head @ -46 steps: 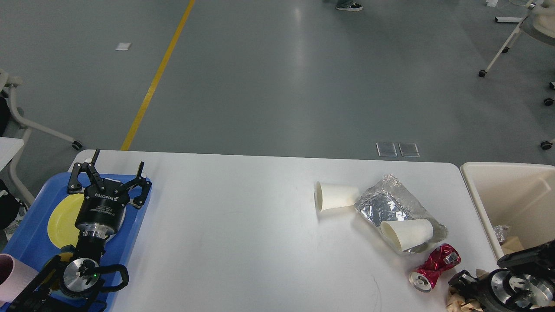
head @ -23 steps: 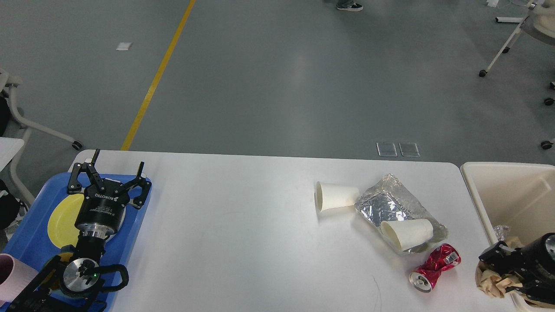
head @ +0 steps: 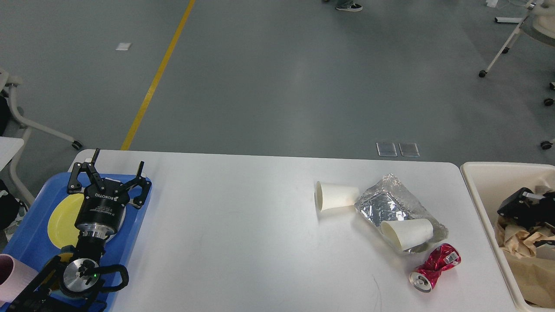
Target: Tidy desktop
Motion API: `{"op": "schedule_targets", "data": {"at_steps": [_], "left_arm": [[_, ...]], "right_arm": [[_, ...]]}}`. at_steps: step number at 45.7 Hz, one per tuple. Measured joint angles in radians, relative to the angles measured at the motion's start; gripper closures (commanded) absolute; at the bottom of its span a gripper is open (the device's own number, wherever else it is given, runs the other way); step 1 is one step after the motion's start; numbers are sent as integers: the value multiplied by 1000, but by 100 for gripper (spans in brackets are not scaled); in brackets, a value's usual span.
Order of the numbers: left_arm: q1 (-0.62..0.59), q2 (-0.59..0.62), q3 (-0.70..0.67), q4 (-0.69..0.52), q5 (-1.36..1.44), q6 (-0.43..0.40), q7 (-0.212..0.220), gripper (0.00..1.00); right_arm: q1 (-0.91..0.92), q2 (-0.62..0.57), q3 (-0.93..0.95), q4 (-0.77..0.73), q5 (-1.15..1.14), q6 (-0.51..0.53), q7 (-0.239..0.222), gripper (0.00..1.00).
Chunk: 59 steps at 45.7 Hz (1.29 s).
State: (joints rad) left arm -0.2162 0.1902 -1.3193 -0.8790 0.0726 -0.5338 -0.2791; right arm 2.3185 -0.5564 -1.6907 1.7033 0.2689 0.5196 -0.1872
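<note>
The white desktop carries litter at its right side. One paper cup lies on its side, and a second paper cup rests on a crumpled silver foil bag. A crushed red can lies near the front edge. My left gripper is open over the blue tray, holding nothing. My right gripper is dark and small, high above the beige bin, right above crumpled brown paper. Whether it still grips the paper does not show.
A yellow plate lies on the blue tray under my left arm. A pink cup sits at the tray's front left. The bin stands off the desktop's right end. Chair legs and castors stand on the grey floor beyond.
My right arm has risen from the desktop's front right corner, carrying the brown paper, to a spot high above the bin. The left arm and the litter have not moved.
</note>
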Motion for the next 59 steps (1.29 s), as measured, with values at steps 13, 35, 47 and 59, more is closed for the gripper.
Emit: {"op": "schedule_targets", "data": {"at_steps": [13,35,47,59], "left_arm": [[1,0,0,0,0,0,0,4],[0,0,0,0,1,0,0,4],[0,0,0,0,1,0,0,4],[0,0,0,0,1,0,0,4]], "right_arm": [[84,69,-25,41,30,8,0,100],[-300,-182,34,-302,36,-237,4,100],[-855,-240,388,-649,33,-456,4,100],[-1390,-83,686,-1167,31,-506,4,100]]}}
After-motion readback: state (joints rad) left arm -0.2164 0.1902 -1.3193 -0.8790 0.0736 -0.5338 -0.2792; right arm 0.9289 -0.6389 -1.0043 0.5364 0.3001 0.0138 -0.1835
